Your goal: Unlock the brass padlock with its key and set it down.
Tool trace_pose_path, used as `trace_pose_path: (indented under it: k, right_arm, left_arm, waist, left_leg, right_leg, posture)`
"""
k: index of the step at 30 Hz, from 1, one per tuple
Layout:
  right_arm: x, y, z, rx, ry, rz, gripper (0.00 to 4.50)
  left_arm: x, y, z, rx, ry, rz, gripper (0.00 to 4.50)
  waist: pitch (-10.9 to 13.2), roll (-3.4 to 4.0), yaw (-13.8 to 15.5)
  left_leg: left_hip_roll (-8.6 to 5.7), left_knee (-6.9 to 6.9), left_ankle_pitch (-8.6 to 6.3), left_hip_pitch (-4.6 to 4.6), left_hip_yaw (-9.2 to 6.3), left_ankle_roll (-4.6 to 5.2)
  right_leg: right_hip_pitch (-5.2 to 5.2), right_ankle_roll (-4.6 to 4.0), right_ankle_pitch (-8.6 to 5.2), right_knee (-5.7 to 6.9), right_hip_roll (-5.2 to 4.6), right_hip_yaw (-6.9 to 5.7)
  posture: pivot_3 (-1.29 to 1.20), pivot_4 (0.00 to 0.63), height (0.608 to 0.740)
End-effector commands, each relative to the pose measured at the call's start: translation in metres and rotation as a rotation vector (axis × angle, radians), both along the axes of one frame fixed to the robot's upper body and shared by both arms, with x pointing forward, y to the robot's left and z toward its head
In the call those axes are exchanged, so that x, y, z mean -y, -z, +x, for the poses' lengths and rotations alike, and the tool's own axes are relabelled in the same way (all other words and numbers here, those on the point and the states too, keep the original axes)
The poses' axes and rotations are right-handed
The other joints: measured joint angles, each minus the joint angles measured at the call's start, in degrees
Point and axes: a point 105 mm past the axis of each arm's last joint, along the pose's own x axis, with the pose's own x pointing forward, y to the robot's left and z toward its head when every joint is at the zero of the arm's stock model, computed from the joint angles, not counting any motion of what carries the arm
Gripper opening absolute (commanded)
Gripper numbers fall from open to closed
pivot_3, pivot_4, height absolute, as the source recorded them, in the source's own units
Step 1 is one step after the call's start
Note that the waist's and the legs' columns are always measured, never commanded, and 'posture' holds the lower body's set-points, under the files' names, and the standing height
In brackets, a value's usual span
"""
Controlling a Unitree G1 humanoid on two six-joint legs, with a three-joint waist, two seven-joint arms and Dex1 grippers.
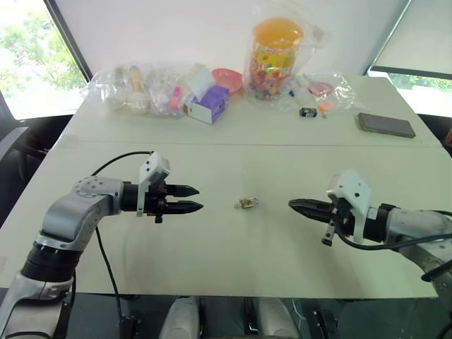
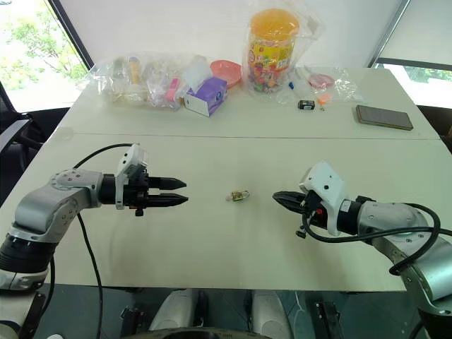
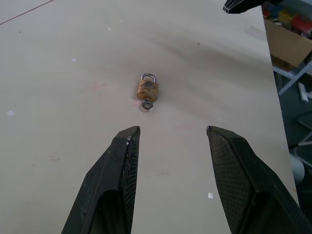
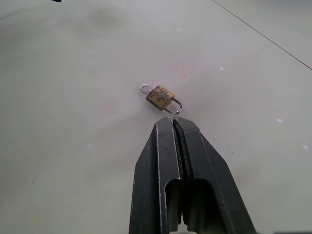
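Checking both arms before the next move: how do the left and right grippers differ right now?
The left gripper has its fingers apart; the right gripper is shut. The left gripper sits on the left of the brass padlock, pointing right; the right gripper sits on its right, pointing left. Both hover empty above the table, aimed at the padlock, which lies untouched between them.

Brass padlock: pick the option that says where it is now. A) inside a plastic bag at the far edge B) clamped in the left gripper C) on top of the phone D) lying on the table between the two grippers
D: the brass padlock lies flat on the table, apart from the open left gripper and the shut right gripper.
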Motion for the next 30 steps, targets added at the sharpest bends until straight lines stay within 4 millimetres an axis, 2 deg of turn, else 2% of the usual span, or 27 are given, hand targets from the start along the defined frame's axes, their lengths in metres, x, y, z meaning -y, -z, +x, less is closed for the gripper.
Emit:
trace_pose_path:
  k: [1,30]
  right_arm:
    - [-0.0012,-0.0107,-0.0014,0.056,-0.008,-0.004,0.00]
    - [-0.0020,-0.0142,0.0007,0.059,-0.019,-0.002,0.00]
  left_arm:
    - [0.0021,-0.0131,0.0042,0.048,0.002,-0.010,2.25]
    - [0.0021,-0.0181,0.0054,0.059,0.001,-0.015,2.25]
  waist:
    - [0.0,0.00,0.0]
    - [0.0,0.00,0.0]
  left_leg:
    - [0.00,0.00,0.00,0.00,0.00,0.00]
    - [0.00,0.01,0.00,0.00,0.00,0.00]
  right_leg:
    - [0.00,0.00,0.00,0.00,0.00,0.00]
    - [0.00,0.00,0.00,0.02,0.01,0.00]
  posture:
    - [0.00,0.150,0.740]
    - [0.00,0.150,0.740]
